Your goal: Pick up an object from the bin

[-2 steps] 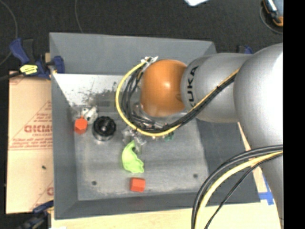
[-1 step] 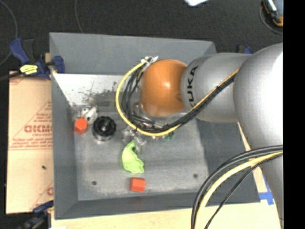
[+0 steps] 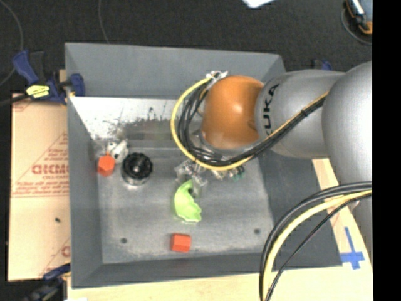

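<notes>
Five small things lie in the grey metal bin (image 3: 247,212), and the tool (image 3: 193,178) hangs low near the middle of the floor, right at the upper end of a lime-green, crumpled, soft-looking lump (image 3: 187,205). The tool's metal tip meets or overlaps the top edge of the green lump, but it cannot be told whether it pinches the lump or merely rests above it, nor whether the tool is spread or pressed together. The wrist's orange cover (image 3: 229,111) and a loop of yellow and black cables (image 3: 179,121) hide most of its upper part. Below the green lump, apart from it, sits a red-orange cube (image 3: 180,242) near the front wall. To the left stands a black round knob-like thing (image 3: 136,167), and further left a small orange block (image 3: 105,164) with a white piece (image 3: 116,147) just above it, too small to name. The silver arm (image 3: 313,111) is cut off at the right.
</notes>
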You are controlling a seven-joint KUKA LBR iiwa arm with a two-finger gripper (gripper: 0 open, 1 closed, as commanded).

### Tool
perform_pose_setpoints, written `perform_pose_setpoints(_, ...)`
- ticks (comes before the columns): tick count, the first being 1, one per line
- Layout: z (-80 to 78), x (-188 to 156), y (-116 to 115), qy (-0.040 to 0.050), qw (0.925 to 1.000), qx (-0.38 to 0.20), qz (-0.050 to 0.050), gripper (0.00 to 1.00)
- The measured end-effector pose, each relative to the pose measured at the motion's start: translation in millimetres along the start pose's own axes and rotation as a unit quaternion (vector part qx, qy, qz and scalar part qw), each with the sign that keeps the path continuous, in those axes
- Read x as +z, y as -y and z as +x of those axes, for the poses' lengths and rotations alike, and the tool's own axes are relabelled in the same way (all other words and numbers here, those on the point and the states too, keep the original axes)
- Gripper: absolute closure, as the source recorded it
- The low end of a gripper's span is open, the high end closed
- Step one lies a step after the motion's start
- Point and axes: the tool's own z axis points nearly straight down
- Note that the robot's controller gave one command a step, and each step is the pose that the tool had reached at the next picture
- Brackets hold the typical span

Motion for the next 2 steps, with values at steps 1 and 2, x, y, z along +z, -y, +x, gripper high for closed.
perform_pose_setpoints(1, -28.2, 0.7, -47.6, 0.0020, 0.9998, 0.020, 0.000, 0.00)
perform_pose_setpoints(2, -27.8, 0.5, -46.8, 0.0015, 0.9998, 0.022, -0.001, 1.00)
